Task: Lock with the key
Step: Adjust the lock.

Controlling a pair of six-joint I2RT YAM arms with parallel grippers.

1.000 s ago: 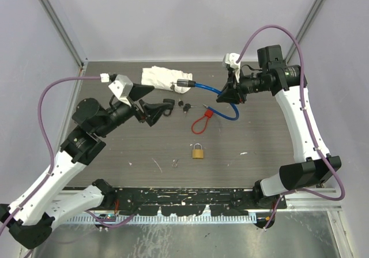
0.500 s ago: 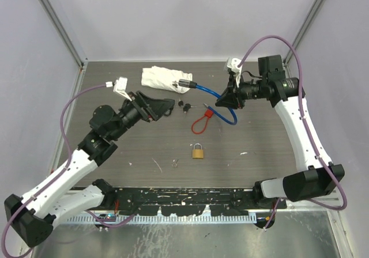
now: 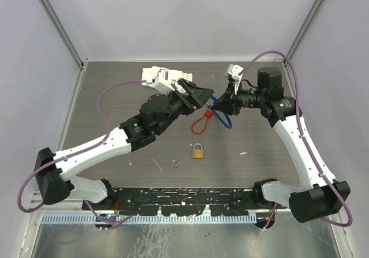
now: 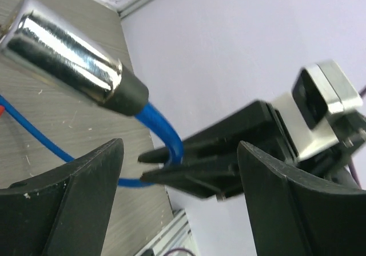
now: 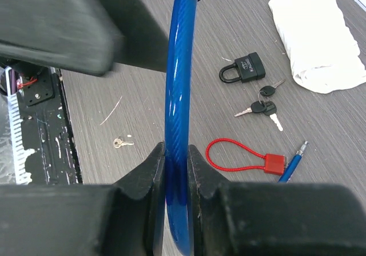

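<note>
We find the right fingers (image 5: 150, 179) pressed onto the blue cable (image 5: 177, 90), one on each side, at about 2 o'clock from the middle of the surface (image 3: 253, 137). The left fingers (image 4: 68, 193) stand spread wide and grip nothing. Through their gap we see the cable and the tips of the right fingers closed on it. The cable's chrome barrel (image 4: 60, 53) sits at 10 o'clock of that gap, clear of both left fingers. It is held up off the surface.

In the right wrist view the keys (image 5: 264, 103), black-headed and on a ring, lie on the surface just at 5 o'clock of a black padlock (image 5: 245, 68), with a white cloth (image 5: 314, 39) at 2 o'clock of that padlock. In the overhead view the left arm covers the keys. There, a red cable lock (image 3: 200, 122) lies on the surface with a brass padlock (image 3: 198, 151) at 6 o'clock of it. A small loose key (image 3: 175, 163) lies at 8 o'clock of the brass padlock.
</note>
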